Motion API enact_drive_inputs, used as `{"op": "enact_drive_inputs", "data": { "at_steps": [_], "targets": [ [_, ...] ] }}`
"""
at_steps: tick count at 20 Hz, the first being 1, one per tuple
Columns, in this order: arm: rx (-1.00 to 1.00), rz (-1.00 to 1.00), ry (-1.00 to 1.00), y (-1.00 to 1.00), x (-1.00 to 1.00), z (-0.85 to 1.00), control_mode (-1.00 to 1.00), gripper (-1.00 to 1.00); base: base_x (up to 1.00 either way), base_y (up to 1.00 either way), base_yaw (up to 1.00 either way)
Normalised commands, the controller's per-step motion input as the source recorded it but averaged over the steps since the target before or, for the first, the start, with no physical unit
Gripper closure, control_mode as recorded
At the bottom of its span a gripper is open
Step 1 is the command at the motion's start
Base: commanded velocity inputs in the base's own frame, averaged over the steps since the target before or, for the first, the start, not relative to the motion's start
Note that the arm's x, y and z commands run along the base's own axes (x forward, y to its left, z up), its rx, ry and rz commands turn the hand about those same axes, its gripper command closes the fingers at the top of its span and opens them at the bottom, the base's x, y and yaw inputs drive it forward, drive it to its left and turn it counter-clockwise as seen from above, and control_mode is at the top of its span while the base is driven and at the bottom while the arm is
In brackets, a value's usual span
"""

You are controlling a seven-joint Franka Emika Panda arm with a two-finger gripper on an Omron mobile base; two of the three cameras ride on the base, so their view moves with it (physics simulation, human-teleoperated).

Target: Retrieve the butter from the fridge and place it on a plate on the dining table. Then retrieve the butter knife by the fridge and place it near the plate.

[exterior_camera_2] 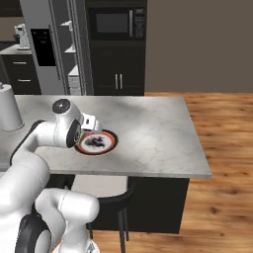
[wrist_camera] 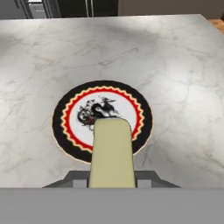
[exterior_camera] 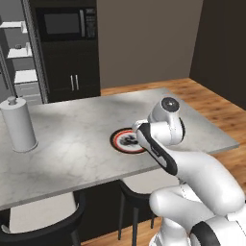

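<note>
Marble-topped dining table (exterior_camera: 72, 139) spans the scene, with the fridge (exterior_camera_2: 54, 47) standing open beyond its far left end. Grey cylindrical canister (exterior_camera: 18, 124) stands upright on the table's left part. Plate (wrist_camera: 74, 127) lies flat near the table's near edge. Gripper (wrist_camera: 112, 181) hangs above the plate, fingers pinching the butter (wrist_camera: 112, 153), which projects over the plate's near half
</note>
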Motion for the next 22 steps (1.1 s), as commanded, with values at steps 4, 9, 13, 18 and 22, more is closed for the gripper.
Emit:
{"op": "enact_drive_inputs", "data": {
  "at_steps": [4, 9, 13, 18, 22],
  "targets": [
    [0.00, 0.00, 0.00, 0.00, 0.26, -0.18, -1.00, 1.00, 0.00, 0.00, 0.00],
    [0.00, 0.00, 0.00, 0.03, 0.16, -0.15, -1.00, 1.00, 0.00, 0.00, 0.00],
    [0.00, -0.03, 0.03, 0.12, 0.04, -0.14, -1.00, 1.00, 0.00, 0.00, 0.00],
    [0.00, -0.04, 0.02, 0.15, 0.05, -0.15, -1.00, 1.00, 0.00, 0.00, 0.00],
    [0.00, -0.05, 0.04, 0.06, 0.07, -0.17, -1.00, 1.00, 0.00, 0.00, 0.00]
  ]
}}
